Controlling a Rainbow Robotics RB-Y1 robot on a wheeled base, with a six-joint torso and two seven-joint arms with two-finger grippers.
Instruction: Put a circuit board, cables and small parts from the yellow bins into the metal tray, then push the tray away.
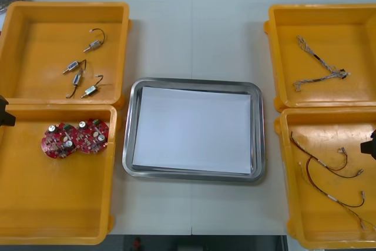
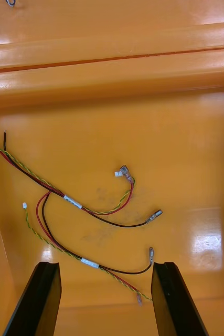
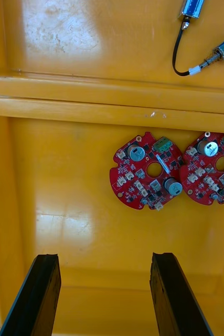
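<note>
My left gripper (image 3: 104, 257) hangs over the near left yellow bin (image 1: 35, 198), fingers spread, gripping nothing. 2 round red circuit boards (image 3: 146, 170) lie side by side on its floor, edges touching, just ahead of my fingertips. My right gripper (image 2: 105, 265) hangs over the near right yellow bin (image 1: 346, 227), fingers spread too. 2 red and yellow cables (image 2: 75, 202) lie just beyond them. The metal tray (image 1: 128, 145), white inside, sits between the bins. Small metal parts (image 1: 89, 91) are in the far left bin (image 1: 35, 27), and a blue and white cable (image 1: 338, 74) is in the far right bin (image 1: 352, 22).
</note>
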